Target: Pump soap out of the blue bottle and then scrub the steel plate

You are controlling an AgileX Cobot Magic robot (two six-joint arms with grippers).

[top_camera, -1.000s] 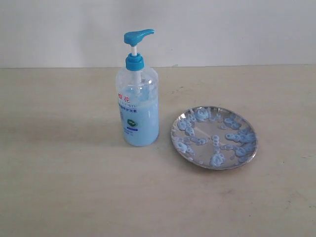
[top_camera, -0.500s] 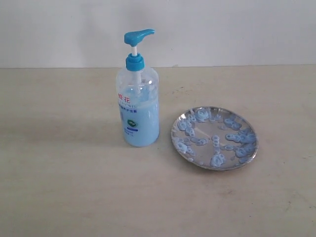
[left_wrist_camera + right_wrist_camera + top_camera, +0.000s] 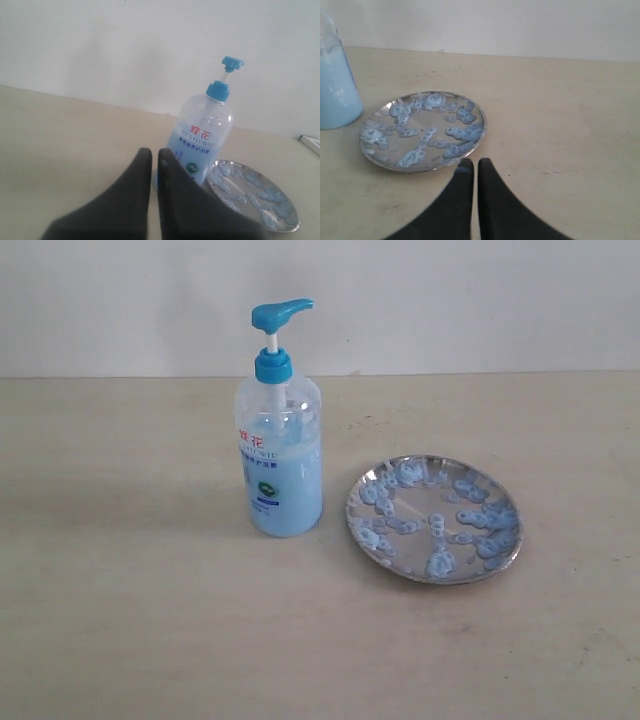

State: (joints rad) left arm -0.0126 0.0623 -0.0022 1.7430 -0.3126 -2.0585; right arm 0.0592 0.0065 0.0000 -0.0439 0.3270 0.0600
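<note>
No visible change over last second in exterior view — blue bottle point(image 3: 281, 455) at same spot on bench point(image 3: 130, 590), pump head point(image 3: 281, 312) at same height and heading. Steel plate point(image 3: 436, 579) unshifted; soap point(image 3: 440, 562) blobs keep same pattern — none added, none smeared. Wrist views lack earlier pictures for comparison.

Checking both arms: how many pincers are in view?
2: the left pincer, shut, faces the blue bottle; the right pincer, shut, by the steel plate. Exterior view shows neither.
</note>
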